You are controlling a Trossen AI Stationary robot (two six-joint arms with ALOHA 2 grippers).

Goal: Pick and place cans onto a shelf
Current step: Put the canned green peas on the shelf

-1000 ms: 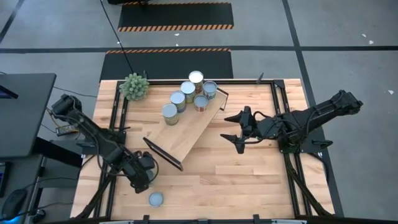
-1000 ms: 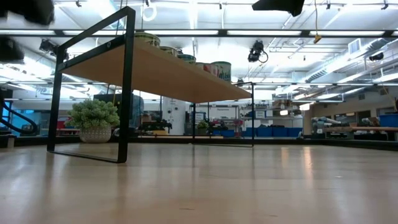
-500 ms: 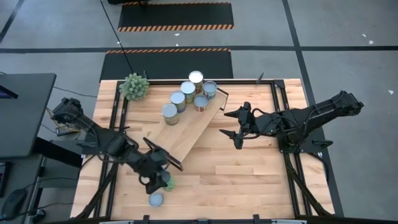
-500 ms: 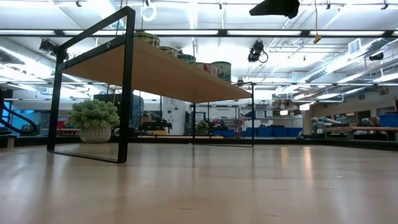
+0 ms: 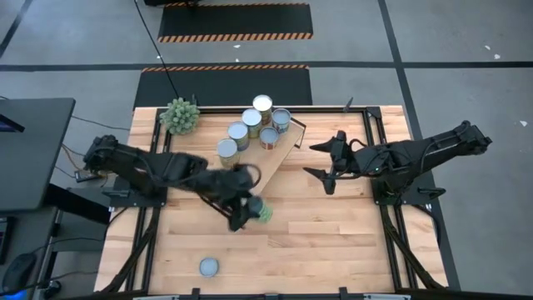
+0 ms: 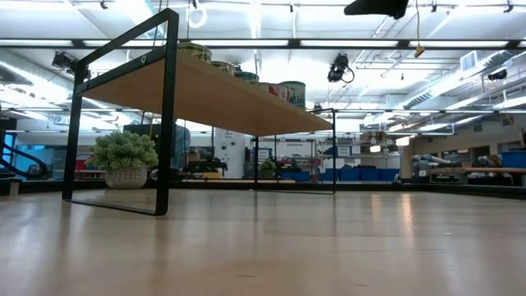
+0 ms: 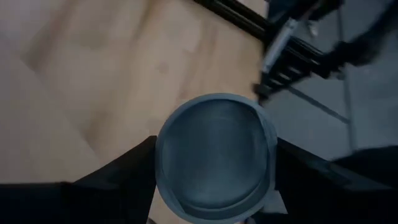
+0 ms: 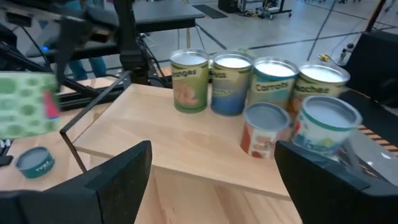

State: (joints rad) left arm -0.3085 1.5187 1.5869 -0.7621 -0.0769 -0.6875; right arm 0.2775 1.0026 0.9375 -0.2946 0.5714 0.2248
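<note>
Up front, lying alone on the counter [image 5: 333,242] near its front edge: one low can [image 5: 208,267], well apart from everything else. Farther in, left gripper [image 5: 248,212] hanging over the middle of the counter, jaws clenched on a green can [image 5: 261,212], with that can's round grey end [image 7: 215,155] filling the left wrist view between the two dark fingers [image 7: 118,180]. Just beyond, the shelf [image 5: 250,171], set at a slant across the counter, black frame end [image 6: 164,107] looming in the low view. Off to the right, level with the shelf, right gripper [image 5: 331,165] hovering above the counter, jaws spread wide and holding nothing, pointed at the shelf. At the shelf's far end, six cans [image 5: 254,125] clustered upright, four in a back row and two in front as seen from the right wrist view [image 8: 261,106]. Farthest back, at the counter's left rear corner, the plant [image 5: 180,115].
</note>
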